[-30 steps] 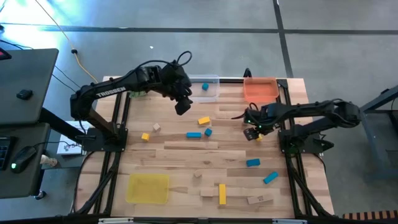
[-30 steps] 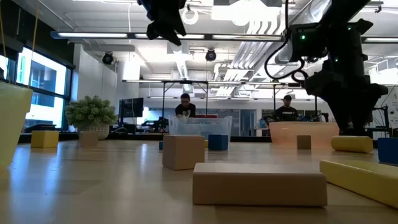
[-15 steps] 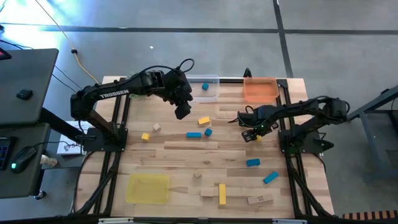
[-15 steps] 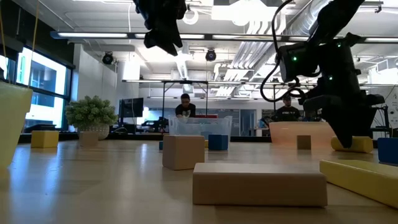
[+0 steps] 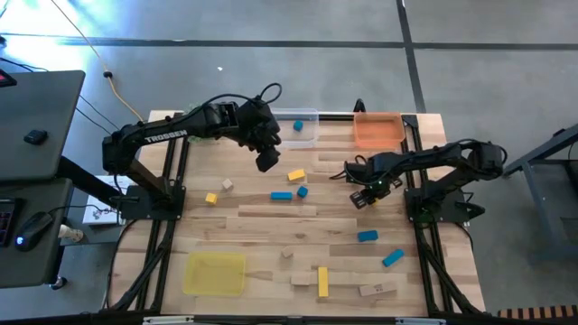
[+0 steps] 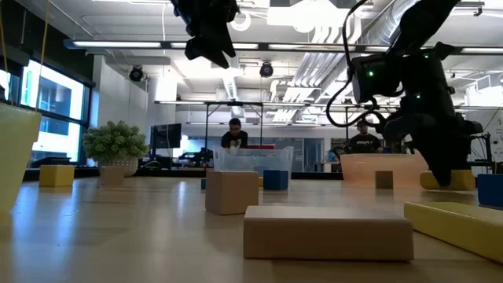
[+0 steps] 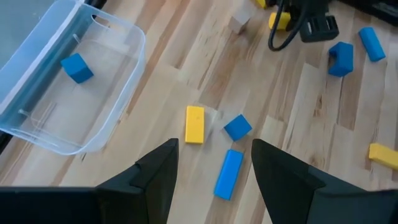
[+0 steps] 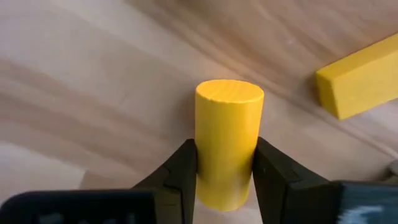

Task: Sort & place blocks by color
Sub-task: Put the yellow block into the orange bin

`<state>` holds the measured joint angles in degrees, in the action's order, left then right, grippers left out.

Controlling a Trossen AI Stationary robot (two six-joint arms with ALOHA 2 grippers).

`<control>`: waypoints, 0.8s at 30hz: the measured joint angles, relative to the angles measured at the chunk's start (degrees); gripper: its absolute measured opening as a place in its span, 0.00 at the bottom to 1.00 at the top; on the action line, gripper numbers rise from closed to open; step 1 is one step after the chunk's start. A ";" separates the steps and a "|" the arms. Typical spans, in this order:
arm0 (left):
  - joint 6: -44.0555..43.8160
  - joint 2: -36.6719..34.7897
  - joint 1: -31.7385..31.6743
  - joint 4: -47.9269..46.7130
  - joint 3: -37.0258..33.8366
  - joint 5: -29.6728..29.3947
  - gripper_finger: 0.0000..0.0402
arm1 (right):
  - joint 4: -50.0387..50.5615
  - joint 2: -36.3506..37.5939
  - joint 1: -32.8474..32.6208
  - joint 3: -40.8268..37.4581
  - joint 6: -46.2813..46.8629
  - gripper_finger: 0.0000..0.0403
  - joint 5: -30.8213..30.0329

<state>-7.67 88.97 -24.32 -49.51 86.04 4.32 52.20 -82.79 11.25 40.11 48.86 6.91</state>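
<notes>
**Right end effector clamped on a yellow cylinder**

The yellow cylinder lies on the tabletop near the right edge, in front of the orange tray. The right end effector has both fingers pressed against its sides. The left end effector hangs spread and empty above the clear tray's near side.

One block in tray at table's far edge; other blocks scattered mid-table and near edge.
</notes>
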 joint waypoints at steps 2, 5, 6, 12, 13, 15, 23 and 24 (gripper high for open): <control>-0.61 0.00 0.00 0.04 0.00 0.00 0.48 | 0.59 0.48 -0.01 1.25 -0.46 0.24 0.45; -0.69 0.00 0.00 0.04 0.00 -0.02 0.48 | 1.71 1.61 0.00 3.83 -1.41 0.24 -0.58; -0.73 0.00 0.00 0.04 0.00 0.00 0.48 | 2.15 2.08 0.08 4.90 -1.69 0.24 -1.47; -3.16 0.00 0.00 0.04 0.00 0.00 0.48 | 4.70 5.12 2.90 12.15 -6.46 0.24 -9.26; -3.28 0.00 0.00 0.06 0.00 0.00 0.48 | 5.09 5.52 3.72 13.43 -7.93 0.24 -10.80; -4.03 0.00 0.00 0.04 0.00 0.00 0.48 | 6.04 5.80 5.62 15.89 -11.12 0.24 -13.63; -5.87 0.00 0.00 0.04 0.00 -0.02 0.48 | 6.07 6.06 16.66 23.27 -26.94 0.24 -19.17; -5.90 0.00 0.00 0.04 0.00 -0.02 0.48 | 5.93 6.06 18.28 23.75 -28.80 0.24 -19.69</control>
<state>-13.56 88.97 -24.32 -49.47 86.04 4.30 58.13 -76.73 29.52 63.86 20.06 -12.79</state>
